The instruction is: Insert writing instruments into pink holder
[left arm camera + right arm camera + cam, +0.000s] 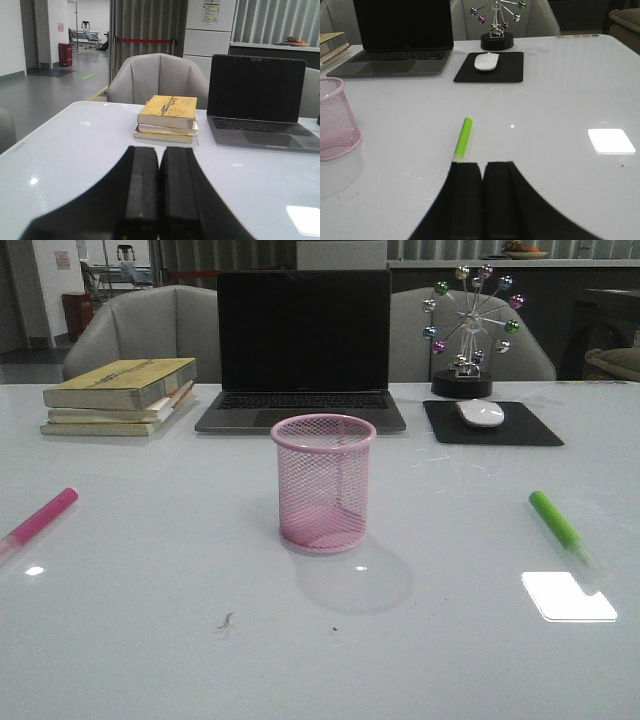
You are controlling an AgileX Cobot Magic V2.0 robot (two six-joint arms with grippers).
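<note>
A round pink wire-mesh pen cup (323, 482) with a solid rim and base stands upright and empty at the middle of the glossy white table (150, 640), just in front of an open dark-screened laptop (303, 348). A thick pink highlighter pen (38, 519) lies flat near the table's left edge, well apart from the cup. A thick bright green highlighter pen (560, 527) with a pale translucent end lies flat on the right side, also well apart. In the right wrist view the right gripper (482, 200) has its black fingers slightly open, holding nothing, well above the table. The left gripper (159, 192) is likewise slightly open and empty above bare table. A stack of yellow-covered books (122, 396) sits at the back left, a white mouse (481, 412) on a black pad (492, 424) at the back right.
</note>
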